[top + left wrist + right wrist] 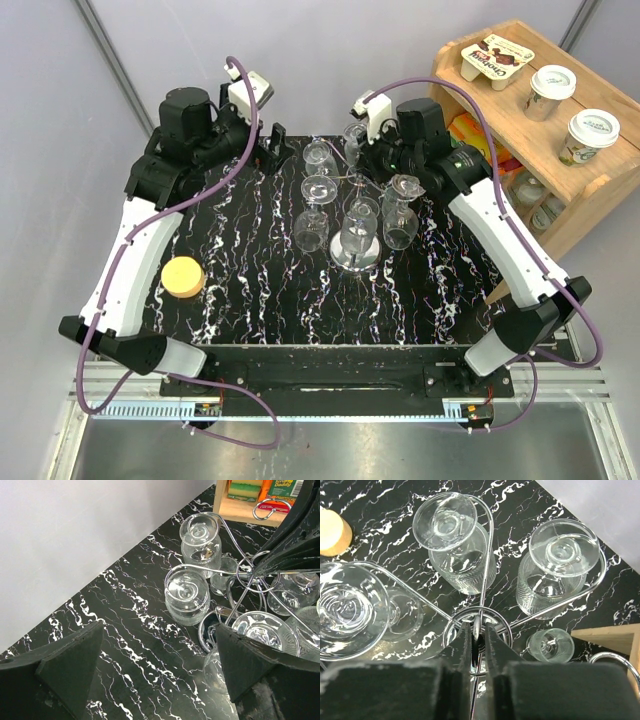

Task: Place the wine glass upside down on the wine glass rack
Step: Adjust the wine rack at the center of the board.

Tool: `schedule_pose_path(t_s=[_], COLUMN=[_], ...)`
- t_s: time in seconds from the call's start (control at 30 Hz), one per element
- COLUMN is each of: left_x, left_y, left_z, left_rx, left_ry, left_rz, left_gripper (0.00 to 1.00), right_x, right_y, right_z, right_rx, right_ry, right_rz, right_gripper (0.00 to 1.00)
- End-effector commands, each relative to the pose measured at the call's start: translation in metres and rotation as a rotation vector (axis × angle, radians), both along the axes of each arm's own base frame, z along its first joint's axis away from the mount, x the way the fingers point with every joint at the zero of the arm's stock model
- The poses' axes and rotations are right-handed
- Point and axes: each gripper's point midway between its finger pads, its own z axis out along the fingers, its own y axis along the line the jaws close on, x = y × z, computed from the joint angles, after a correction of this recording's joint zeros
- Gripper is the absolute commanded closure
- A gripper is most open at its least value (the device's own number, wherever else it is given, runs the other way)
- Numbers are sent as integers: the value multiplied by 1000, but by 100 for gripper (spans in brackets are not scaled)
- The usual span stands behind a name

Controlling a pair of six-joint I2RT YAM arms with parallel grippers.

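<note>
Chrome wire wine glass rack: stands on its round mirror base at the middle of the table, towards the far side. It has a thin central post with curled arms spreading from the top. The table surface is black marble pattern with white veining.

Wine glass: clear, hung upside down with its bowl low and foot uppermost, the stem caught in one looped arm of the rack.

Ribbed glass: clear, hung the same way in the neighbouring loop, towards the wall side.

Third glass: clear, foot up, in the loop on the opposite side. The overhead view shows further glasses clustered round the post.

Right gripper: directly over the rack's hub, with its black fingers drawn close on either side of the central post and the chrome wire pinched between them.

Left gripper: fingers spread wide, holding nothing. It hangs above the table just beside the rack, at the far left.

Round tan block: on the marble beside the left arm, well apart from the rack.

Wooden shelf: off the table's far right corner, with two lidded cups on top.
</note>
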Motion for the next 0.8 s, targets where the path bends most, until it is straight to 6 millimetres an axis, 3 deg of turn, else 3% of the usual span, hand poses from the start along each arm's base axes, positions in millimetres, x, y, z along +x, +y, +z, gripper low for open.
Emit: schedule_pose_path(t_s=[0.0, 0.3, 0.63, 0.77], left_x=[-5, 0, 9, 10], left_y=[8, 7, 6, 8], left_z=[18, 14, 7, 5], left_rx=[-8, -15, -19, -19], left_ry=[-69, -50, -16, -11], left_rz=[21, 34, 58, 73], left_gripper=[3, 2, 2, 2], right_x=[4, 9, 18, 18], right_y=[10, 6, 14, 12], right_z=[27, 39, 22, 27], right_rx=[92, 184, 243, 276], right_ry=[-55, -77, -25, -33], right_rz=[-15, -174, -369, -414], right_gripper=[100, 100, 100, 100])
